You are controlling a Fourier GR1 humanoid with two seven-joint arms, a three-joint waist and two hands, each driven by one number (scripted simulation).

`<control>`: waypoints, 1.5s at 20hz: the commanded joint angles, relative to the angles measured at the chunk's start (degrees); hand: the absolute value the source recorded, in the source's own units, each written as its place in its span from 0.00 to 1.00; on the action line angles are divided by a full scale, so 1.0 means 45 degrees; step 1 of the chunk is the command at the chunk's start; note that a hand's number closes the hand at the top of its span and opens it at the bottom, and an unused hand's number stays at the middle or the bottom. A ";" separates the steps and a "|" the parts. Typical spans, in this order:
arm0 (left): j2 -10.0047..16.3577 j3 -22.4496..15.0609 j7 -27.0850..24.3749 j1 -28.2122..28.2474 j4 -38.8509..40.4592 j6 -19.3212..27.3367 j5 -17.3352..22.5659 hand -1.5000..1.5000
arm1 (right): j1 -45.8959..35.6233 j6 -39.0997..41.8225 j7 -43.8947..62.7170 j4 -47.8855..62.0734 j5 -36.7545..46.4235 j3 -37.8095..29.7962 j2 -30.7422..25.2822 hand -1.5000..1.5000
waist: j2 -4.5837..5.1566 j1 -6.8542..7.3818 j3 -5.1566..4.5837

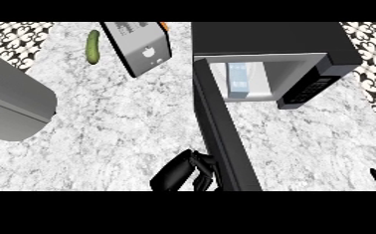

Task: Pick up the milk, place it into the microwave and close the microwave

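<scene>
Microwave door (224, 133): open, milk carton (238, 81) inside. Left hand (180, 173) (fingers curled, holding nothing) sits against its left face. The closing swing would go rightward.

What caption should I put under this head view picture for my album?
Milk carton stands inside the open microwave, with a black hand at the swung-out door.

Left hand (180, 174): wrist cut off at the lower edge, no part hidden behind the microwave door (224, 128). Right hand (373, 173): a black sliver at the right edge. Grey container (22, 103): cropped left, unidentifiable. Orange object (164, 26): mostly hidden behind the grey appliance (140, 49).
</scene>
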 commanded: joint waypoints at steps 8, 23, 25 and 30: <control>-0.0048 -0.4675 0.1022 -0.1862 0.1525 0.3859 0.2745 1.00 | 0.0865 0.2571 0.0612 -0.3490 -0.2415 0.0440 -0.0934 0.00 | 0.0035 -0.0443 -0.0023; -0.0035 -0.5724 0.2130 -0.5924 0.2063 0.8298 0.5393 1.00 | 0.0270 0.2200 0.3541 -0.7043 -0.4257 0.1271 -0.2139 0.00 | 0.0239 -0.1640 -0.0069; -0.0040 -0.5531 0.1972 -0.6272 0.2046 0.8955 0.5876 1.00 | 0.0261 0.2222 0.3617 -0.7130 -0.4368 0.1131 -0.2273 0.00 | 0.0247 -0.1704 -0.0054; -0.0046 -0.4974 0.1650 -0.7286 0.2574 0.9819 0.6894 1.00 | 0.0247 0.2119 0.4162 -0.7676 -0.4821 0.1208 -0.2492 0.00 | 0.0387 -0.2098 -0.0056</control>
